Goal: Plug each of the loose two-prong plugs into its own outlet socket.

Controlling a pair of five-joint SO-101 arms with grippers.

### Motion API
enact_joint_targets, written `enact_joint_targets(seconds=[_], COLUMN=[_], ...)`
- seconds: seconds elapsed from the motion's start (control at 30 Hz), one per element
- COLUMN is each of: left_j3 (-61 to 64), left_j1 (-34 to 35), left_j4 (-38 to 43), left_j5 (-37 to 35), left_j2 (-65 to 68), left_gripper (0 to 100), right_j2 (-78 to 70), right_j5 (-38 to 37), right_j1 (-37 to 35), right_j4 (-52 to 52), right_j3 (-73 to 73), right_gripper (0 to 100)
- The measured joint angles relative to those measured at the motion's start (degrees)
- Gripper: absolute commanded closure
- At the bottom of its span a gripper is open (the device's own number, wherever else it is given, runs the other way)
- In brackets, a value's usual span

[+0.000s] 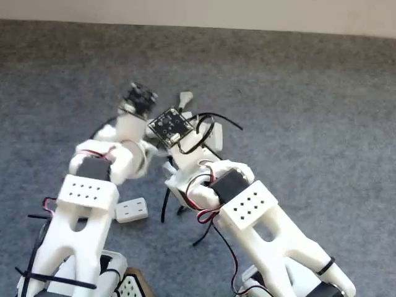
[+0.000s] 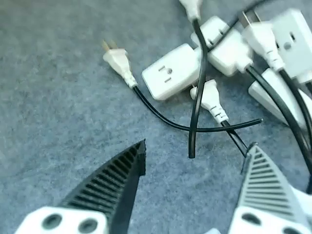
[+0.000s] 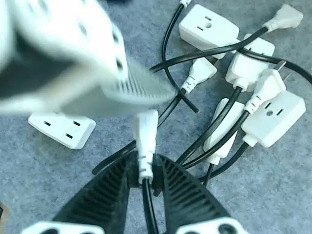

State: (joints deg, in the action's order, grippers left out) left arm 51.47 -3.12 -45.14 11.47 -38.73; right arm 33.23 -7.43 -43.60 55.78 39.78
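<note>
The step in hand is the pick-up of one plug. The right hand point(image 3: 145, 163) is clamped on the body of a white two-prong plug, the held plug point(image 3: 146, 134), with its black cord running back between the jaws. Its prong end is hidden under a ribbed finger point(image 3: 136, 87) of the left arm, so I cannot tell which way the prongs point.

The lone outlet block point(image 3: 62, 129) lies flat on the grey tabletop point(image 1: 322, 93), just beside the held plug and apart from everything else. It looks like the nearest free socket. The heap of other outlets, plugs and black cords point(image 3: 214, 126) lies on the far side of the held plug from that block.

The left hand point(image 2: 197, 148) hangs with its jaws wide apart and holds nothing. Ahead of it lies a loose plug point(image 2: 117, 61) with bare brass prongs, farther from the lone outlet block, within the heap.

As I judge it, the next move calls for turning the held plug so its prongs line up with the block's slots. The free hand should probably steady the block, which may otherwise slide under the push.

No brand, label or writing can be read on any plug or outlet.
</note>
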Motion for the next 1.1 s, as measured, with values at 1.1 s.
enact_joint_targets(seconds=[1.1], left_j3=[-10.5], left_j1=[36.3], left_j4=[0.0], left_j5=[9.1], left_j2=[7.1], left_gripper=[68], right_j2=[0.0], right_j5=[1.7], right_j1=[2.1], right_j4=[13.1], right_j3=[-8.4], right_gripper=[99.3])
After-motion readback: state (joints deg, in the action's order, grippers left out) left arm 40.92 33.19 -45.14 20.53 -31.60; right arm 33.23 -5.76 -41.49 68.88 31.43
